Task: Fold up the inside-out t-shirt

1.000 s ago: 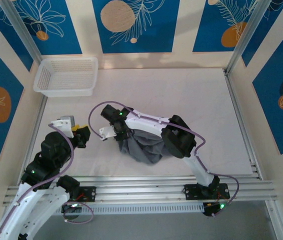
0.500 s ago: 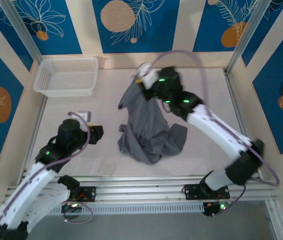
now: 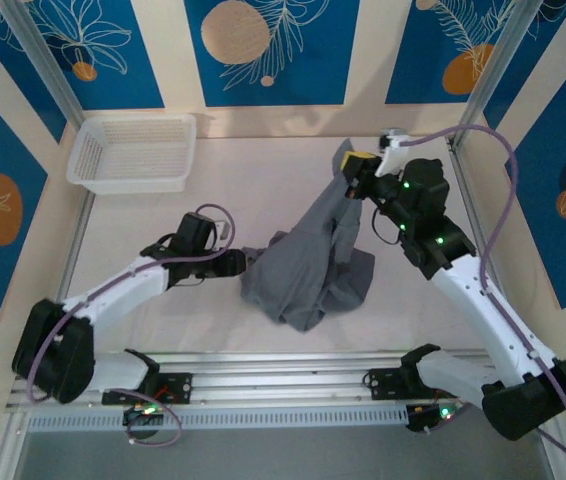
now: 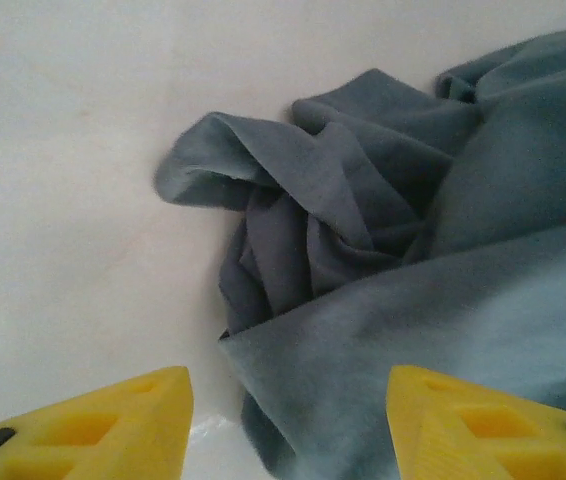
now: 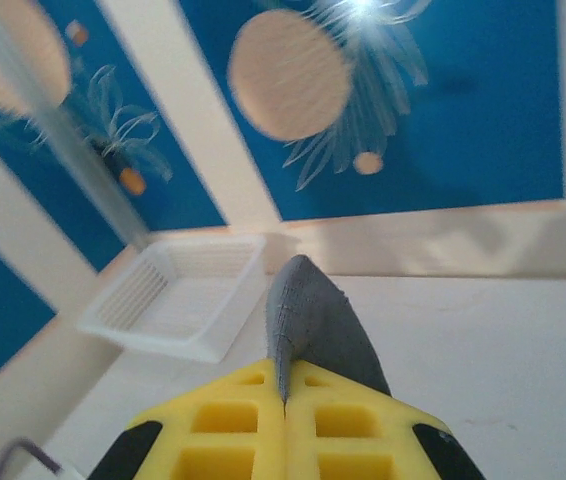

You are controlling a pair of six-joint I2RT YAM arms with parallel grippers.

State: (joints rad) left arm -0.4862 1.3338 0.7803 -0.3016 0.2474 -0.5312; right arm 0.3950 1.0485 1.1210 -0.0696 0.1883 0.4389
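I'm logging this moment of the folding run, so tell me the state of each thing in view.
t-shirt: crumpled, unfolded, one end lifted up, the rest heaped.
right fingers: shut on the t-shirt.
left fingers: open, holding nothing, at the t-shirt's edge.
basket: upright, empty.

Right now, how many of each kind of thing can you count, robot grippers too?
dark grey t-shirt: 1
white mesh basket: 1
grippers: 2, the left gripper and the right gripper
total: 4
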